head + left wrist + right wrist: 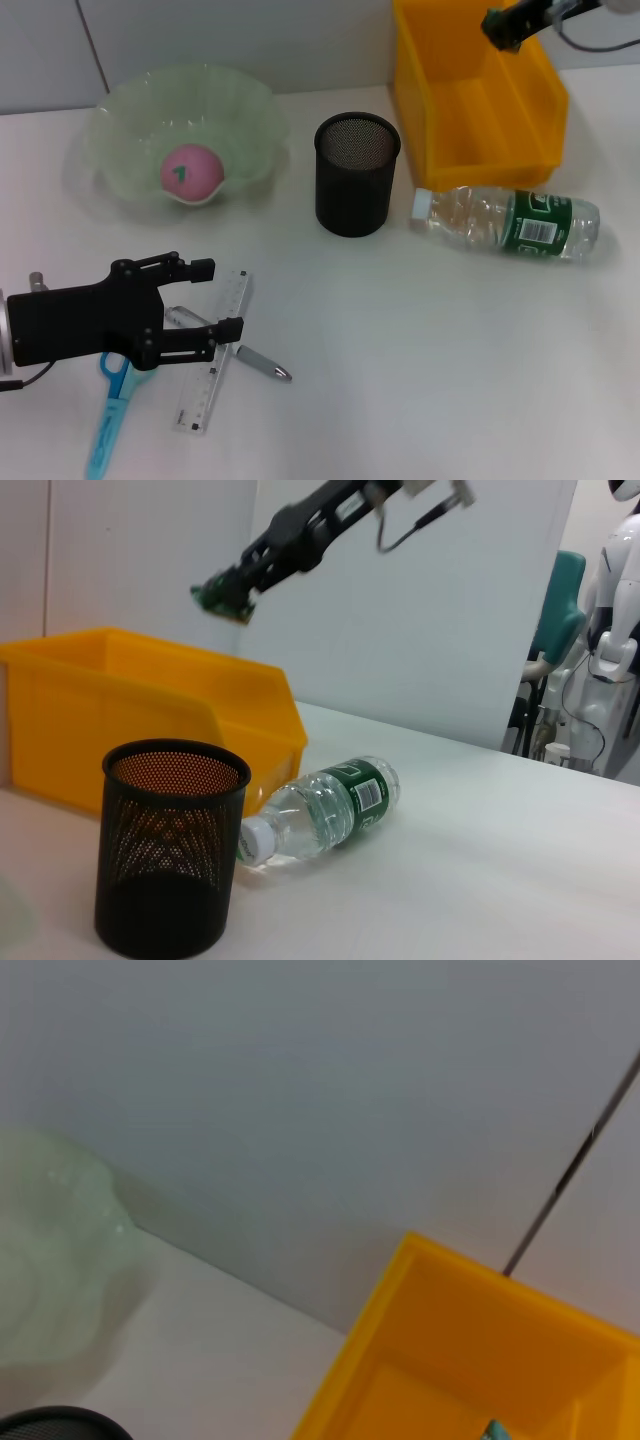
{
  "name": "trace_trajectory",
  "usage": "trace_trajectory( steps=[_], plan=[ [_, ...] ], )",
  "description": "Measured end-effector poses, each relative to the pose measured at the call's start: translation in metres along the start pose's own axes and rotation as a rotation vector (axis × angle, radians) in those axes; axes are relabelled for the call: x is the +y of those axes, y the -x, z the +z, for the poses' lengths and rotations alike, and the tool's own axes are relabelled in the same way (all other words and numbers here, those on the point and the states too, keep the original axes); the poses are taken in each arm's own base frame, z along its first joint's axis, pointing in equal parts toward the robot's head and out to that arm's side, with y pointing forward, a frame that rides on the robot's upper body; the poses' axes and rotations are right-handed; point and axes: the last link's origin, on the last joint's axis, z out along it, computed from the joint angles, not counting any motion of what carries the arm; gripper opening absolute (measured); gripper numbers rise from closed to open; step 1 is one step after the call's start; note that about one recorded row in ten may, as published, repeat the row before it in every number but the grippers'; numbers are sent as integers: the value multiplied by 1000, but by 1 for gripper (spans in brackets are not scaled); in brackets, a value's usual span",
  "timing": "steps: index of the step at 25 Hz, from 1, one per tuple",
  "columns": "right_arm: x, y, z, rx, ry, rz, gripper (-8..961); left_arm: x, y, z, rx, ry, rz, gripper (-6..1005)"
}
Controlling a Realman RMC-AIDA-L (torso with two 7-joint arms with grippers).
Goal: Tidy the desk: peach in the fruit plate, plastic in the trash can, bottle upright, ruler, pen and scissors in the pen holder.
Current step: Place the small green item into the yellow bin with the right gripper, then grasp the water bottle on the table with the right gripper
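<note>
The peach (190, 171) already sits in the plate (120, 120) at the table's far left. The bottle (510, 221) lies flat. Ruler (212, 365), pen (250, 357) and scissors (110, 410) wait under the spread left end effector (215, 298). The right end effector (505, 28) hangs over the yellow bin (470, 150); it grips something small and green.

The pen holder (357, 174) is black wire mesh, matt. The bottle (510, 222) is clear, glossy plastic with a paper-like green label. The fruit plate (180, 135) looks translucent, ruffled. The trash can (475, 95) is smooth yellow plastic; the ruler (215, 355) is clear plastic.
</note>
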Motion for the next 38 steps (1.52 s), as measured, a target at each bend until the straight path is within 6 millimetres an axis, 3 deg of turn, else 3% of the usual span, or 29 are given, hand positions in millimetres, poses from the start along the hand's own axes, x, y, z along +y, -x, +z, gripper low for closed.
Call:
trace_trajectory(
  steps=[8, 12, 20, 25, 31, 38],
  plan=[
    [4, -16, 44, 51, 17, 39, 220, 0, -2, 2, -2, 10, 4, 782],
    [5, -15, 44, 38, 11, 38, 442, 0, -2, 3, -3, 13, 5, 780],
    [5, -15, 44, 39, 10, 36, 715, 0, -2, 2, -5, 12, 4, 777],
    [4, -12, 34, 27, 11, 23, 739, 0, -2, 2, -3, 11, 2, 775],
    [17, -7, 0, 33, 131, -71, 740, 1, -1, 1, 2, 14, -1, 772],
    [24, -14, -31, 183, 240, -272, 740, 1, -1, 1, 2, 15, -1, 770]
  ],
)
